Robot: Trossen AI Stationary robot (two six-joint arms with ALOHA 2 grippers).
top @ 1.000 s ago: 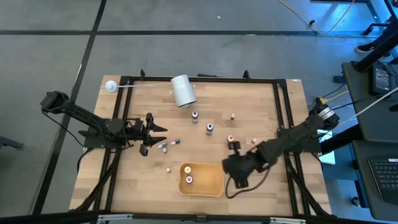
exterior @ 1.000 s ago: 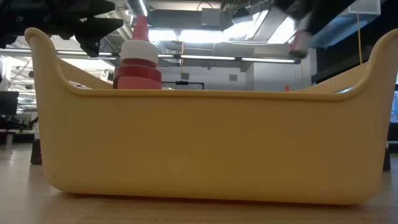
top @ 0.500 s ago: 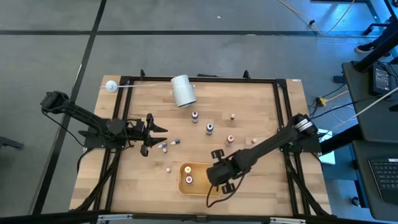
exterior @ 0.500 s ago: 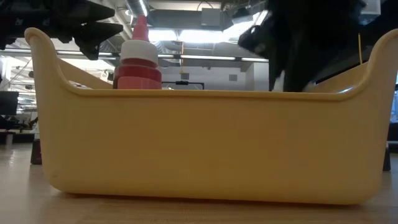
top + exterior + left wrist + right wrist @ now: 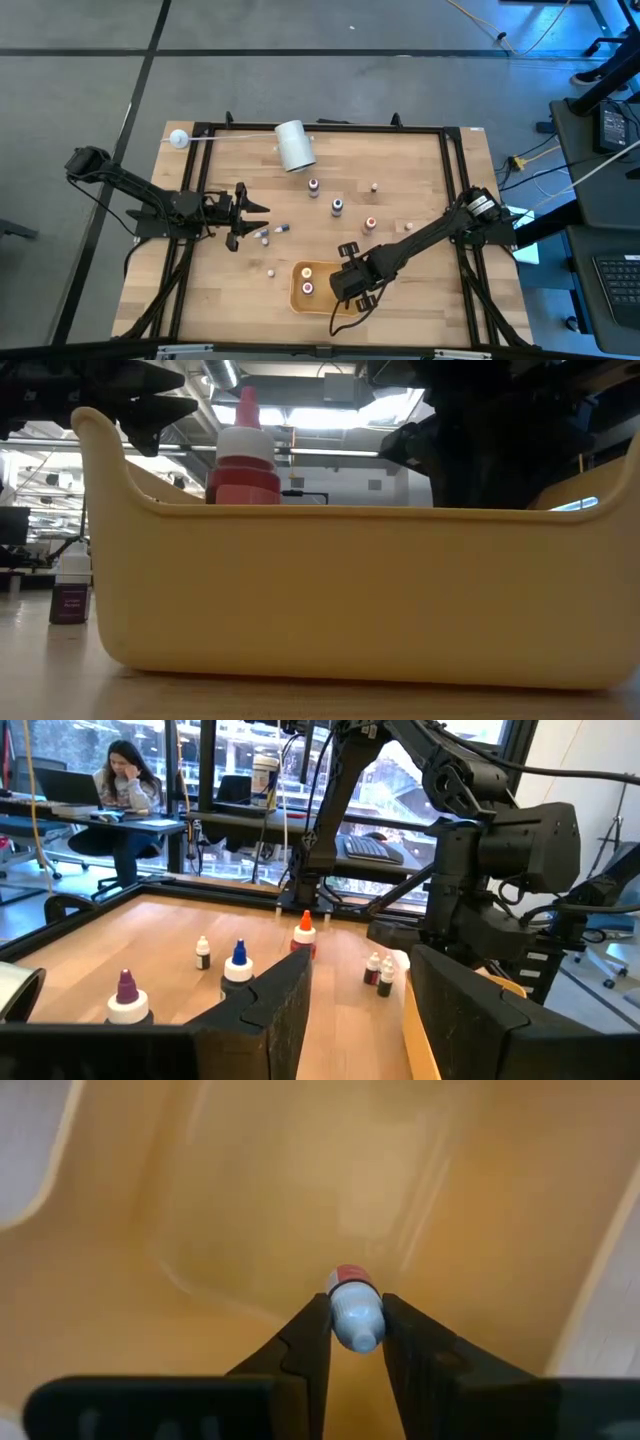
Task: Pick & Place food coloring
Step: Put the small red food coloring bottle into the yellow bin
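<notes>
A: What is changing across the table (image 5: pixel 410 180) right now?

B: The right arm is settling over the yellow bin (image 5: pixel 300 300). A second ago it was reaching from beside the bin's right edge; now the right end effector (image 5: pixel 348 283) is hanging above the bin's interior, and in the low view the bin itself is sitting a little further right than it was, so the arm may be nudging it.

A: And what is that end effector carrying?

B: It is closed on a small food coloring bottle (image 5: pixel 355 1312), red-labelled body with a white cap, pinched between the two fingers (image 5: pixel 305 1342) and pointing down toward the bin floor. The bottle is not yet touching the floor.

A: So the drop is coming?

B: I am judging it that way: the carry is finishing and the release is the step in hand. One red-capped bottle (image 5: pixel 307 289) is already standing in the bin's left half.

A: The other arm?

B: The left end effector (image 5: pixel 243 211) is waiting over the left of the table, fingers spread apart and holding nothing, with loose bottles (image 5: pixel 337 206) scattered across the middle.
</notes>
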